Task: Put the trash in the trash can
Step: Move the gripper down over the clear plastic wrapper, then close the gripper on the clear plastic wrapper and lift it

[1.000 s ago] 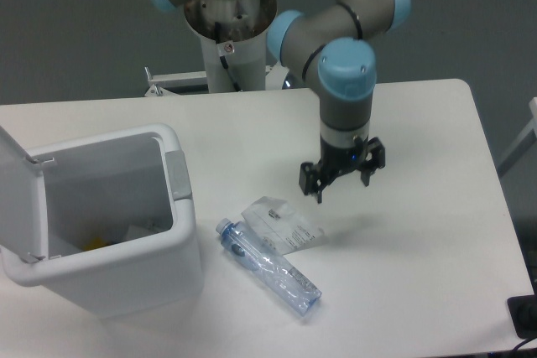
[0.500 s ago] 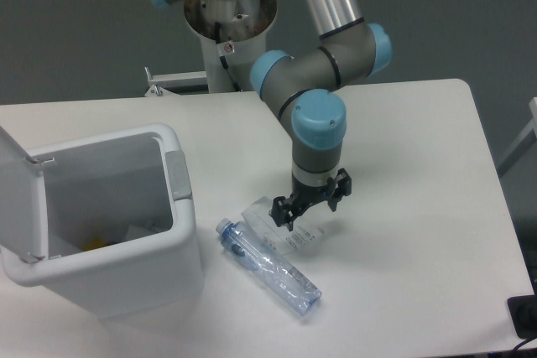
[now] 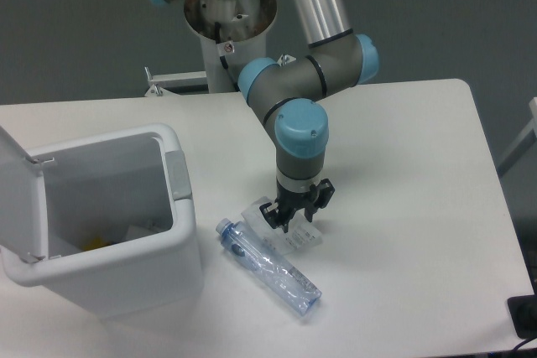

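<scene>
**White wrapper under the jaws, bin open at lower left**

White and crumpled, the wrapper lies near the middle of the frame, just right of centre and below the arm. The gripper hangs right over it, pointing down, its jaws spread with the wrapper's upper part between them — not closed on anything as far as the view shows. Whether the fingertips touch the table cannot be told from this angle.

The bottle lies just below the wrapper, running on a slant from its bluish cap at the upper left down toward the lower middle of the frame. Its upper side lies against or under the wrapper's edge; which one is on top is hard to say.

The bin fills the lower left, lid flipped back, mouth open, with a few bits already at the bottom.

The step in hand looks like the reach for the first piece — the wrapper. Next, as I judge it, the jaws need to settle low enough to catch the thin crumpled sheet and close on it alone, clear of the bottle, before lifting and carrying it left over the bin's rim.
</scene>
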Motion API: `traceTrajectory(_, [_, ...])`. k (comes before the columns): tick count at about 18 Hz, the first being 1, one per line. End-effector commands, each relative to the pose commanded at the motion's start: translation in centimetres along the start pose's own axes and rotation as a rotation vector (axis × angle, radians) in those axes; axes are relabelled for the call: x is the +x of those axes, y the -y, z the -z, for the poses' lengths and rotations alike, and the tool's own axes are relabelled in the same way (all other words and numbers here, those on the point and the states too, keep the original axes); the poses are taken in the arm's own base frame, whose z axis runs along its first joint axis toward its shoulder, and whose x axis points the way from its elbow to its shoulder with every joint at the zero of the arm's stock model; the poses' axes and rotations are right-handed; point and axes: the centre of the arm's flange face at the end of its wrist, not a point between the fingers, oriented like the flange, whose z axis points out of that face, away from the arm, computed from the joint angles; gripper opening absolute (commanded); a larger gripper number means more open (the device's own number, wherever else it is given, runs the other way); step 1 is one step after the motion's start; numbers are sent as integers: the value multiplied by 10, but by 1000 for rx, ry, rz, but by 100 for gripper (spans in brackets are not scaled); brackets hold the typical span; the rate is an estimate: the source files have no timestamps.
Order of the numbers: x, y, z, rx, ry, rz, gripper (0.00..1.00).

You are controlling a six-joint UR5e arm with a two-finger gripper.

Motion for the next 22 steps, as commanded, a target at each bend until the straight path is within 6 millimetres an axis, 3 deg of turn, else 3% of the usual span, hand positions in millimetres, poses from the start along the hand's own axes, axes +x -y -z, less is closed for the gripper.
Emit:
traceTrajectory(3, [-1, 0, 0, -2, 2, 2, 27])
traceTrajectory(5, [-1, 0, 0, -2, 5, 2, 3])
traceTrajectory(8, [-6, 4, 13, 18, 11, -4, 0])
traceTrajectory(11, [-43, 11, 71, 107, 38, -31, 0])
traceTrajectory(14, [-58, 13, 99, 158, 41, -57, 0])
traceTrajectory(22, [-44, 46, 243, 458, -217, 43, 0])
